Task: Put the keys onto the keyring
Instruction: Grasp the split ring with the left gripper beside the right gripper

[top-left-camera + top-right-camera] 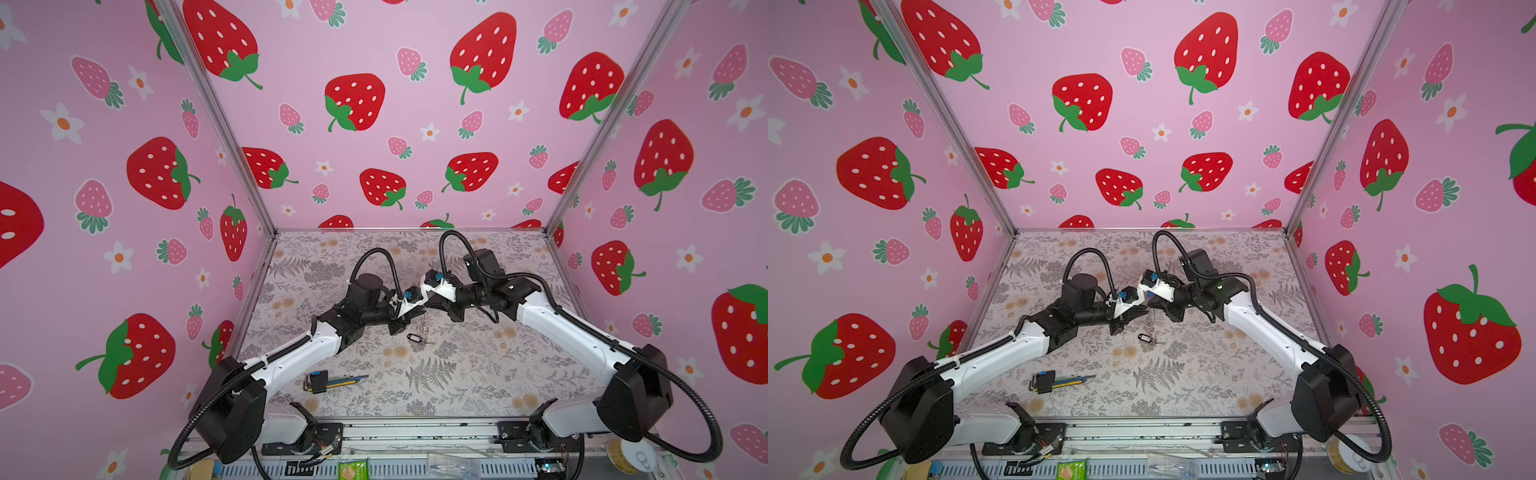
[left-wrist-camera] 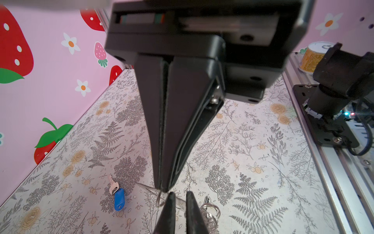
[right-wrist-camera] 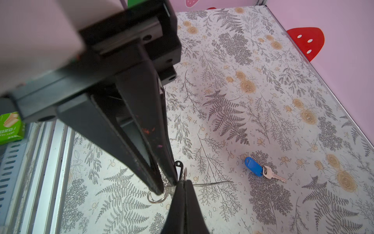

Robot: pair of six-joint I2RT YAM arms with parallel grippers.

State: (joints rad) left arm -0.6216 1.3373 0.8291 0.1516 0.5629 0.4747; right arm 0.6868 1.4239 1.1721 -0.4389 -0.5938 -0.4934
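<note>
Both arms meet over the middle of the floral worktop (image 1: 478,374), tips almost nose to nose. The left tool (image 2: 164,187) has its fingers slightly open at one thin wire loop of the keyring (image 2: 210,211). The right tool (image 3: 167,186) is drawn in tight on the same cluster of silvery rings. In both top views the keyring hangs off the tools with its long axis straight up and down, dangling toward the worktop.

Neither key is on it. The key with the black-rimmed oval tag (image 1: 411,337) lies flat just in front of the hanging rings. Its long axis runs across the worktop, tag to the left and blade to the right. The key with the blue tag (image 3: 254,166) lies flat a little way off, tag and blade in one line. The tag end is nearer the tools and the blade points away from them.

A hex-key bundle (image 1: 320,381) lies toward the front left, its keys pointing right. A green packet (image 3: 10,129) by the front rail carries print I can't make out, and the yellow label on a can (image 2: 315,58) is too small to read.
</note>
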